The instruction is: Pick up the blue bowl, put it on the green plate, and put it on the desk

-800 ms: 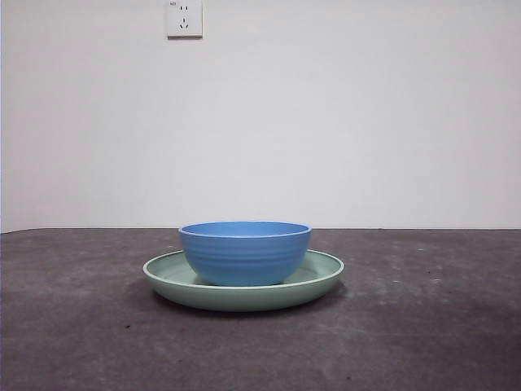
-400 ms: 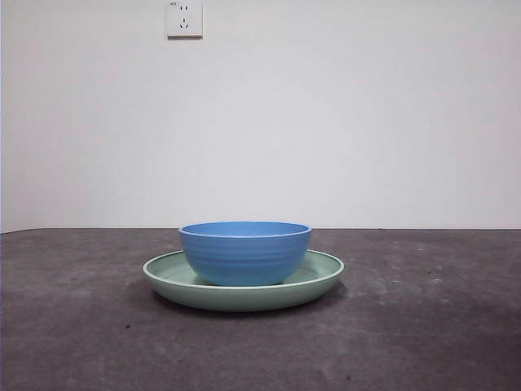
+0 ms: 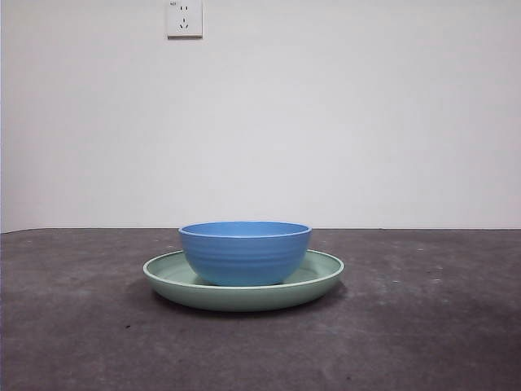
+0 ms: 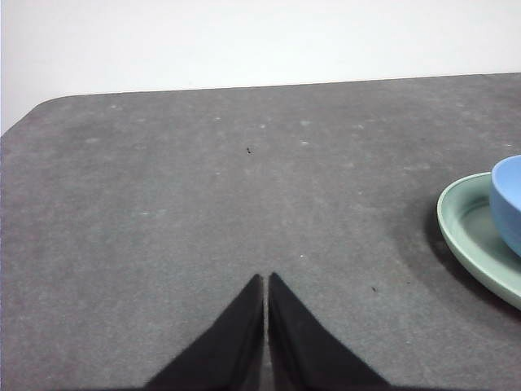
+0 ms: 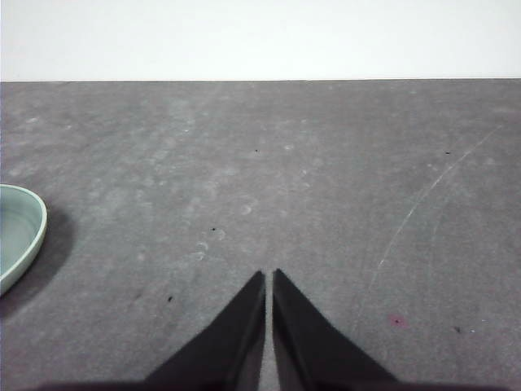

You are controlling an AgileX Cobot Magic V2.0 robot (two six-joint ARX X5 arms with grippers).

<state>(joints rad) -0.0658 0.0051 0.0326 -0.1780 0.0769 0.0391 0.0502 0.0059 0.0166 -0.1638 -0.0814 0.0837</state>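
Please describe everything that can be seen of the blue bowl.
The blue bowl is round, deep and medium blue, with faint horizontal ridges on its outer wall and a thin, lighter rim. It stands upright in the middle of the green plate, its base resting on the plate's inside. Neither gripper touches it. What is inside cannot be seen.

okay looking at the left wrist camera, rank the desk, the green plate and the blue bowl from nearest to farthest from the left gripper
1. Desk: right under the shut left gripper.
2. Green plate: off to one side, its rim toward the gripper.
3. Blue bowl: in the plate, past that rim.
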